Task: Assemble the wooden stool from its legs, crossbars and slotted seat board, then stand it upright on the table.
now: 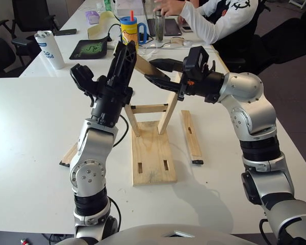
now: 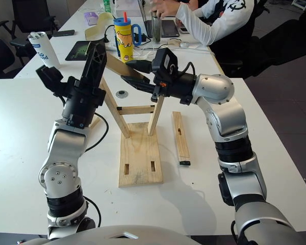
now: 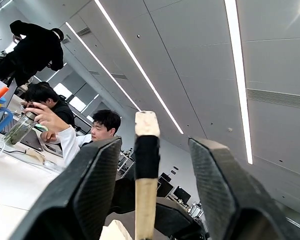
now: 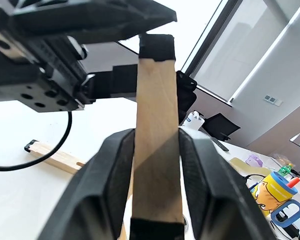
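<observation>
Two head views first — seeing left pincer (image 1: 128,48) raised over the white surface (image 1: 30,132), pointed up and away. Got right pincer (image 1: 152,71) just beside it, in from the right side, clamped on a wooden crossbar (image 1: 142,63) held tilted in the air, upper end poking in at the left pincer. Below both, seeing a half-built frame (image 1: 166,115), two uprights joined by a crossbar (image 1: 149,108), standing with lower ends at the far end of the slotted seat board (image 1: 153,161). Noting the board flat on the surface, two open slots at its near end. Can't tell whether the uprights sit in slots. Also noting a loose slotted bar (image 1: 190,132) flat on the surface just right of the board, and another wooden piece (image 1: 69,154) flat on the left, partly hidden by the left arm.

Left wrist view: seeing fingers (image 3: 92,192) spread apart, black-banded crossbar end upright between them, close to one finger, clear gap to the other. Reads as open — nothing gripped.

Right wrist view: seeing both fingers (image 4: 115,185) pressed on the crossbar's two sides, black cap (image 4: 157,47) at its far end close under the left pincer. Reads as closed on the crossbar. Also catching the wooden piece flat on the surface beyond, well apart from the crossbar.
</observation>
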